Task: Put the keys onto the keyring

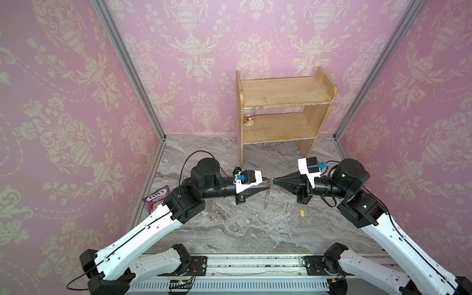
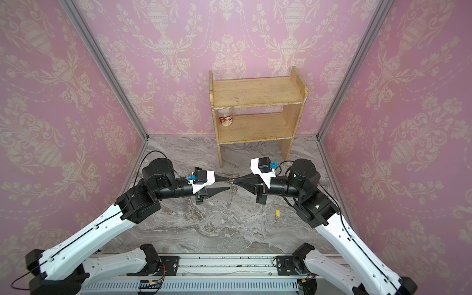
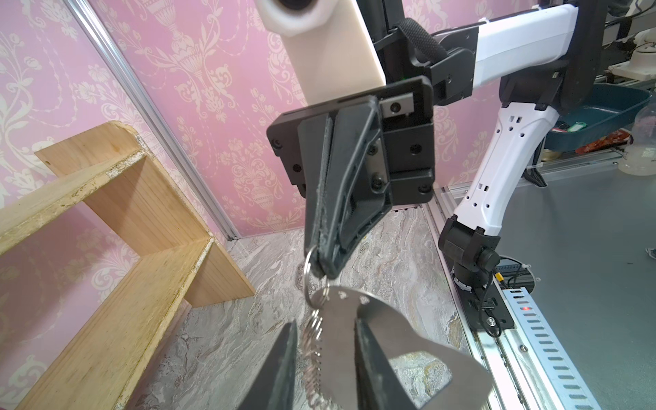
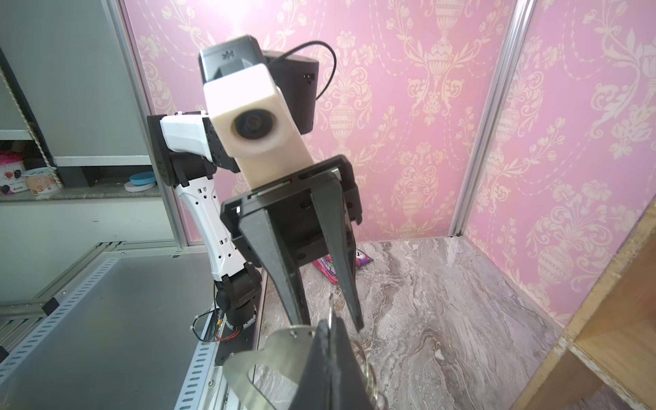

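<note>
Right claw (image 1: 275, 180): clamped on keyring (image 1: 266, 198) ring
Left claw (image 1: 268, 184): apart, astride keyring
Keys (image 1: 302, 212): on surface (image 1: 229, 224), 4 o'clock of keyring

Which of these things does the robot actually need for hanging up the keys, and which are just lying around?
For the job:
- keyring, hanging from the shut right gripper
- yellow-tagged key, lying on the table

Just lying about:
- sweets bag
- wooden shelf
- jar on its lower board
</note>
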`<state>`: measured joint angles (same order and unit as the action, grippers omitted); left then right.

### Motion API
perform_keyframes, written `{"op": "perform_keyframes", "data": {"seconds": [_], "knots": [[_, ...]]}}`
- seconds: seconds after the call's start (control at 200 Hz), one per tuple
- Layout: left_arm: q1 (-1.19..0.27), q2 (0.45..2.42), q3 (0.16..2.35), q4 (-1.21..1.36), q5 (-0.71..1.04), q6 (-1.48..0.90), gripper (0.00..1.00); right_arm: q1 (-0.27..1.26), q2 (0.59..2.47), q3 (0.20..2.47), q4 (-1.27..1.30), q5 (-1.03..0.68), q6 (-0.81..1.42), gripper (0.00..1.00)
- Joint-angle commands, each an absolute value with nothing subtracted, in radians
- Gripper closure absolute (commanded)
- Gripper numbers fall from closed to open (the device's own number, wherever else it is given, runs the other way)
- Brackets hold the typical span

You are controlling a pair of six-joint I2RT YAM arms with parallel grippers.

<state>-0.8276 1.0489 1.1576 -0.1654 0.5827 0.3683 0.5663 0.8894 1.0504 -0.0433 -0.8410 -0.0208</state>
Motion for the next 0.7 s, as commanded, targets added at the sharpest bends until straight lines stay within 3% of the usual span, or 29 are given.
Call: {"op": "perform_keyframes", "data": {"seconds": [0.0, 0.265, 0.695], "knots": [[-0.827, 1.029, 1.136, -0.051, 0.623, 0.297, 0.7, 0.56, 0.893, 1.047, 0.059, -0.904, 0.057, 1.0], [-0.827, 1.024, 1.125, 0.041, 0.668, 0.236, 0.72, 0.56, 0.9, 1.054, 0.08, -0.917, 0.075, 1.0], [-0.827, 1.047, 1.145, 0.029, 0.699, 0.229, 0.91, 0.56, 0.897, 1.048, 0.09, -0.907, 0.075, 1.0]]}}
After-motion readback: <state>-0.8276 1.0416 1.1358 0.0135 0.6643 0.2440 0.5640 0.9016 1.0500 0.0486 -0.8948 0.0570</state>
